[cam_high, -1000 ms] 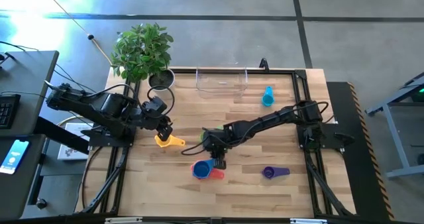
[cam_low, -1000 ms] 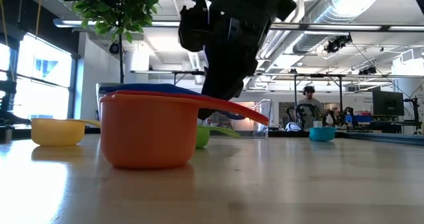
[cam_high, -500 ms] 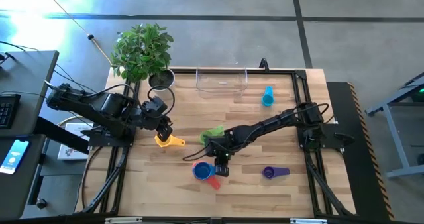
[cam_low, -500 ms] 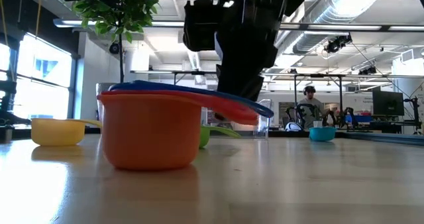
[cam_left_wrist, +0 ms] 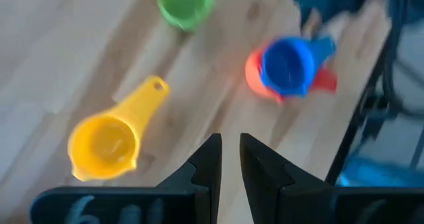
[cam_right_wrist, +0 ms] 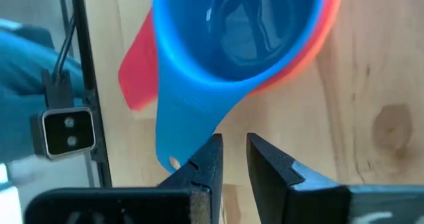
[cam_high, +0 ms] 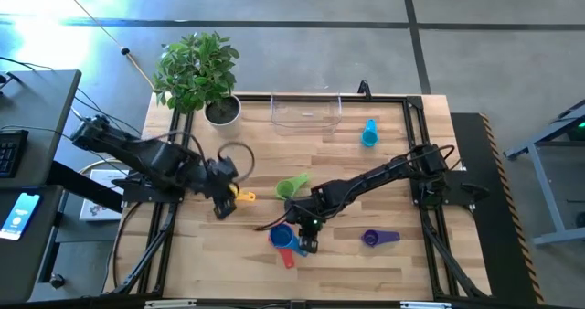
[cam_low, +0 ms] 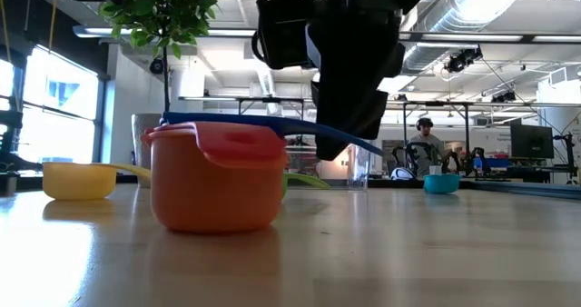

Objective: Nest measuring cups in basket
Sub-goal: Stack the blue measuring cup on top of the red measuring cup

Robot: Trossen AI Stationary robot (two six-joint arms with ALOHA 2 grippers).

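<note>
A blue measuring cup [cam_high: 281, 237] sits nested in a red one [cam_low: 218, 187], and this stack stands on the table near the front. My right gripper [cam_right_wrist: 232, 148] is slightly open beside the stack's handles [cam_high: 305, 242]. A yellow cup [cam_left_wrist: 105, 146] lies on the table just beside my left gripper [cam_high: 222, 208], which hovers shut over bare wood [cam_left_wrist: 228, 148]. A green cup [cam_high: 292, 186], a light blue cup [cam_high: 368, 133] and a purple cup [cam_high: 374, 239] stand apart on the table. The clear basket [cam_high: 306, 111] stands at the far edge. My right gripper leans the outer side of one finger [cam_right_wrist: 207, 159] against the edge of the blue cup's handle [cam_right_wrist: 187, 139], near its free end. The fingers slant down from the table's right side. The blue cup stays nested in the stack, which rests on the table.
A white pot with a green plant [cam_high: 219, 110] stands at the far left corner, next to the basket. A dark metal frame [cam_high: 416, 117] runs along the table's edges. Bare wood lies between the green cup and the basket.
My right gripper has swept toward the table's near edge, rolling as it went, and has turned the stack about: its handles pointed right and now point toward the near edge. My left gripper has come down and toward the near edge, next to the yellow cup.
</note>
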